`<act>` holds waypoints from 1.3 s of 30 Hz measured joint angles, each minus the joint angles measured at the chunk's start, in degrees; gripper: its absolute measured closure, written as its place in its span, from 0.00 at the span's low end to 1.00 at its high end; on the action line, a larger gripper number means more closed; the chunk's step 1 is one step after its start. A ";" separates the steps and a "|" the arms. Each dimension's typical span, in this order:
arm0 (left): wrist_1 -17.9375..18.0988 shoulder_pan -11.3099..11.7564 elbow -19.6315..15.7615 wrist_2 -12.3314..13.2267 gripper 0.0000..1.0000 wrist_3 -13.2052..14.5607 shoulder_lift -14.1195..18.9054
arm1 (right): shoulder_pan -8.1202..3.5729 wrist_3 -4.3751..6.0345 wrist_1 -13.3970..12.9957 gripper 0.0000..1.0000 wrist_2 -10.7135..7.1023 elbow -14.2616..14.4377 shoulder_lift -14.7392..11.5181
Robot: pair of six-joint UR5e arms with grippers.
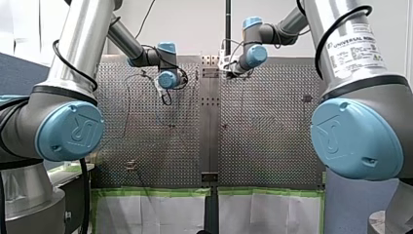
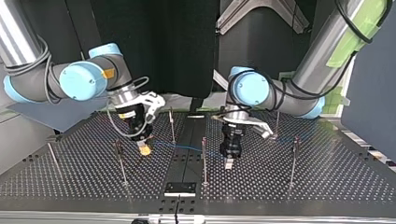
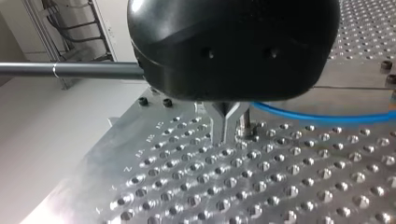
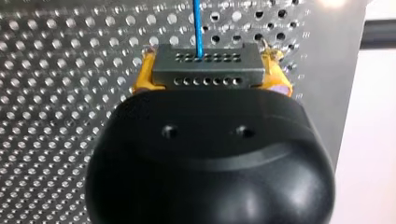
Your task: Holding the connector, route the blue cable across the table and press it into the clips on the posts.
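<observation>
Currently my right gripper (image 2: 145,148), yellow pads, is clamped on the grey rectangular multi-hole connector (image 4: 210,70), well above the perforated metal table (image 2: 317,177). The thin blue cable (image 2: 182,146) runs nearly straight from it toward my left gripper (image 3: 225,125), among the thin metal posts (image 2: 204,161). Left fingertips meet; whether they pinch the cable, cannot tell. Judgement: anchoring the connector end lets the span be steered to the clips

Even, dim light overall, with glare on the table (image 3: 140,186) corner (left wrist view).
</observation>
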 joint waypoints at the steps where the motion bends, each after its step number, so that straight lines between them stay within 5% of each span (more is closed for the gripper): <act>1: -0.11 0.08 0.02 0.00 1.00 0.04 -0.01 | -0.14 -0.02 -0.05 1.00 -0.01 -0.20 0.24; 14: -1.28 0.13 0.01 -0.15 1.00 0.83 0.01 | -0.74 -0.51 -0.30 1.00 -0.64 -3.93 3.41; 17: -1.53 -0.12 -0.02 -0.18 0.90 0.83 0.00 | -0.86 -0.51 -0.36 1.00 -0.96 -4.32 3.79; 18: -1.79 -0.25 -0.01 -0.22 0.82 0.89 0.02 | -0.93 -0.52 -0.37 1.00 -1.03 -4.40 3.94; 19: -2.07 -0.32 0.00 -0.27 0.64 0.97 0.03 | -0.99 -0.52 -0.38 1.00 -1.07 -4.44 4.02; 20: -2.42 -0.40 -0.01 -0.38 0.64 1.11 0.03 | -1.04 -0.53 -0.38 1.00 -1.10 -4.47 4.09; 22: -3.35 -0.59 -0.01 -0.92 0.31 1.70 0.03 | -1.16 -0.56 -0.39 1.00 -1.20 -4.52 4.19; 23: -3.74 -0.68 -0.02 -1.23 0.31 1.97 0.03 | -1.20 -0.57 -0.39 1.00 -1.32 -4.53 4.21; 24: -4.28 -0.83 -0.02 -1.67 0.10 2.29 0.04 | -1.23 -0.58 -0.39 1.00 -1.48 -4.54 4.22; 25: -4.71 -0.95 -0.03 -2.04 0.00 2.47 0.04 | -1.25 -0.58 -0.37 1.00 -1.60 -4.53 4.23; 39: -10.06 -3.78 -2.65 -8.55 0.00 3.64 2.95 | -1.23 -0.60 -0.13 1.00 -1.95 -4.54 4.21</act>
